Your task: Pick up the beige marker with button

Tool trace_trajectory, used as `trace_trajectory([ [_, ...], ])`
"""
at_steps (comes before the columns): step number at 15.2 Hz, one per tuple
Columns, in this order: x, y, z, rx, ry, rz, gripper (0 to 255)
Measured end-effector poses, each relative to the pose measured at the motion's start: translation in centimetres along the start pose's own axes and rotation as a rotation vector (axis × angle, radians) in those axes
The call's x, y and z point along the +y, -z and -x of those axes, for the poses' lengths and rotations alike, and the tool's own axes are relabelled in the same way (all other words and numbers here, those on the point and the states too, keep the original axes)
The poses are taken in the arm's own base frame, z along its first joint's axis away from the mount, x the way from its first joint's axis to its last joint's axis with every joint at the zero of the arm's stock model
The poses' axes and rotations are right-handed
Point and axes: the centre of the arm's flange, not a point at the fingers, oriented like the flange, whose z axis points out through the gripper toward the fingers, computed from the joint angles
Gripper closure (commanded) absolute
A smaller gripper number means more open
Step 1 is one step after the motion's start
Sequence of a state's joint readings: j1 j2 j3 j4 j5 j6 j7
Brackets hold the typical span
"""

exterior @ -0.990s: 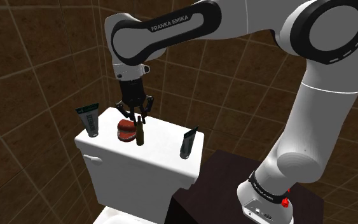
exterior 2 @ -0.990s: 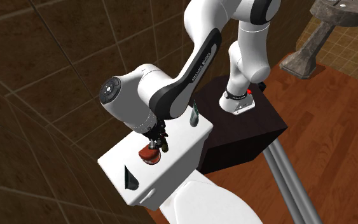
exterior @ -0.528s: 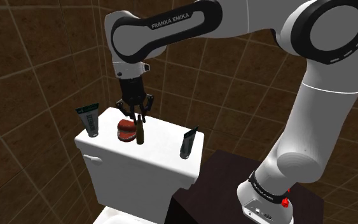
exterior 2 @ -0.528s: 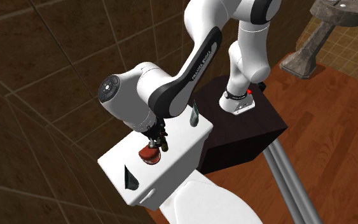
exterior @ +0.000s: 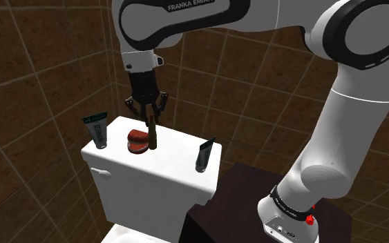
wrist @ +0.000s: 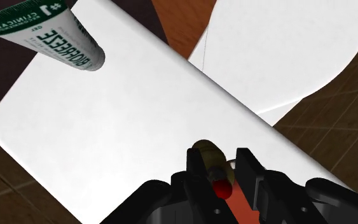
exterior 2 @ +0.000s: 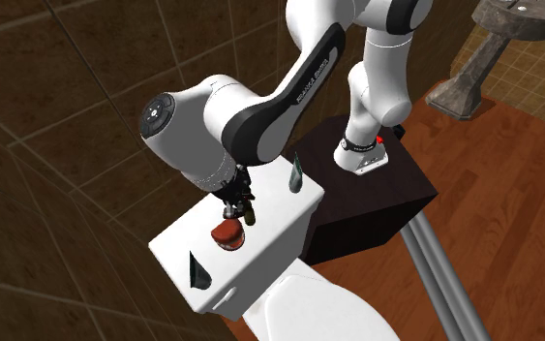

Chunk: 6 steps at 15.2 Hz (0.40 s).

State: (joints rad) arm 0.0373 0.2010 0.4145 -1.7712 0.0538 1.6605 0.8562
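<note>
Our white arm arches high, the wrist turned straight down. Our black gripper points downward, its fingers clasped on the marker hanging upright below.

White tank lid. Dark olive-brown marker, red button end. Tube white with green band and lettering. Brown tiled wall, pale grid lines. Black gripper. Reddish wood-grain floor.
</note>
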Motion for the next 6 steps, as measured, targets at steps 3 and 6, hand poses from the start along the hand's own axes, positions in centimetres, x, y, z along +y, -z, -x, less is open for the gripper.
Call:
trace_trajectory([
  [3,0.3,1.5,0.3,0.0,0.0,0.0,255],
  [6,0.4,2.9,0.8,0.0,0.0,0.0,255],
])
